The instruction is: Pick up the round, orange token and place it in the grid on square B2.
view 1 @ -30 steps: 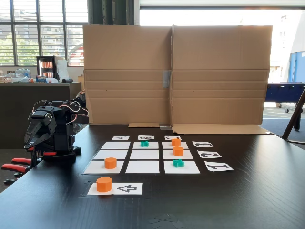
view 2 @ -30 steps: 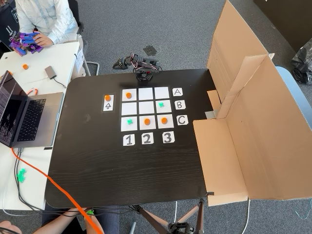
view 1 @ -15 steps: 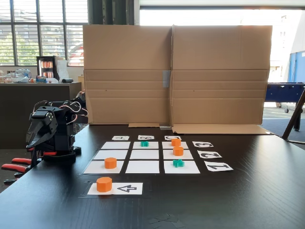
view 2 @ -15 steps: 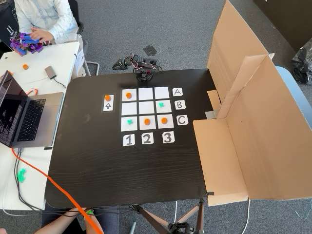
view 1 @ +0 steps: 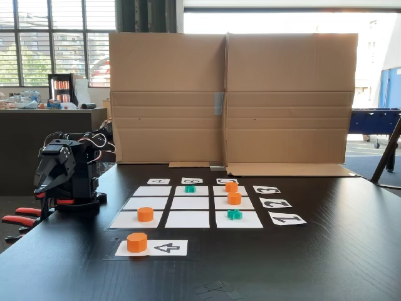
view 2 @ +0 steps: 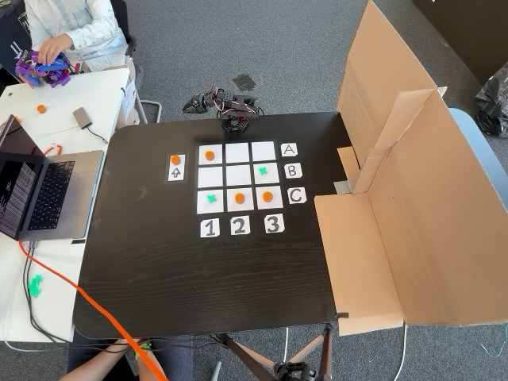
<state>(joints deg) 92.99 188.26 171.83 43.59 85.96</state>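
The round, orange token [view 1: 136, 242] [view 2: 175, 159] lies on a white arrow card, just outside the grid [view 1: 189, 219] [view 2: 238, 152]. Square B2 [view 1: 190, 202] [view 2: 237, 175], the centre rectangle, is bare. Three more orange pucks lie on A1 [view 1: 145, 214], C2 [view 1: 234, 198] and C3 [view 1: 231, 187]. Green crosses lie on B3 [view 1: 190, 189] and C1 [view 1: 234, 214]. The black arm [view 2: 235, 122] sits folded at the table's edge beside row A. Its gripper [view 1: 45, 183] points down, far from the tokens, and its jaws are too dark to read.
A tall cardboard wall [view 1: 232, 100] [view 2: 413, 198] closes the side past column 3. Red-handled clamps [view 1: 22, 216] hold the arm's base. A side desk holds a laptop [view 2: 36, 194], and a person's hands [view 2: 48, 55] hold a purple device there. An orange cable [view 2: 103, 317] crosses the table's corner.
The folded arm's gripper end has shifted slightly. The person's hands at the side desk have moved. No token has moved.
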